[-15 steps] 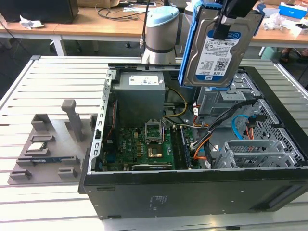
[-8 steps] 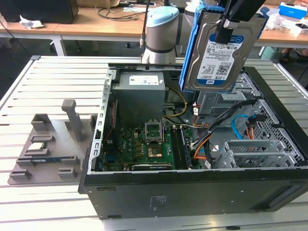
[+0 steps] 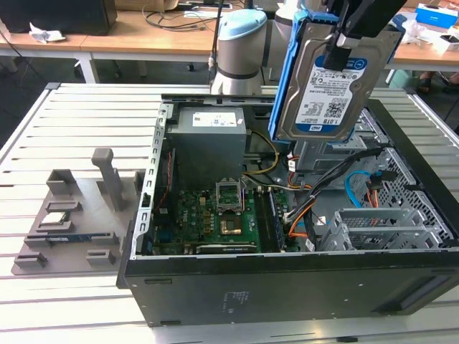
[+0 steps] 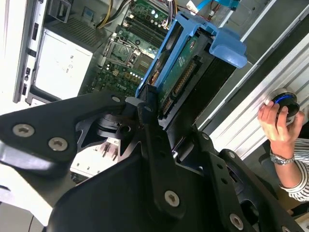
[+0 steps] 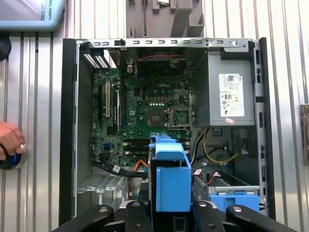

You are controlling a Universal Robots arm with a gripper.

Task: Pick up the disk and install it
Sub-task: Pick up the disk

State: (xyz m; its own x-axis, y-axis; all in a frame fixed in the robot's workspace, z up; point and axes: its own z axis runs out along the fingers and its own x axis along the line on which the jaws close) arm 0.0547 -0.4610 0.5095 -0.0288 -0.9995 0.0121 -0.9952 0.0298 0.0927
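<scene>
Gripping the disk (image 3: 326, 93) by its top edge, the hand (image 3: 343, 50) holds it upright, the open computer case (image 3: 287, 287) below on the bench (image 3: 72, 115).

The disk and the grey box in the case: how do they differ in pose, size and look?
The disk hangs above the case, gripped on edge by the tool; the grey box sits inside the case. The disk is smaller than the grey box. The disk has blue side rails; the grey box has none. Both are metal with a white label.
</scene>
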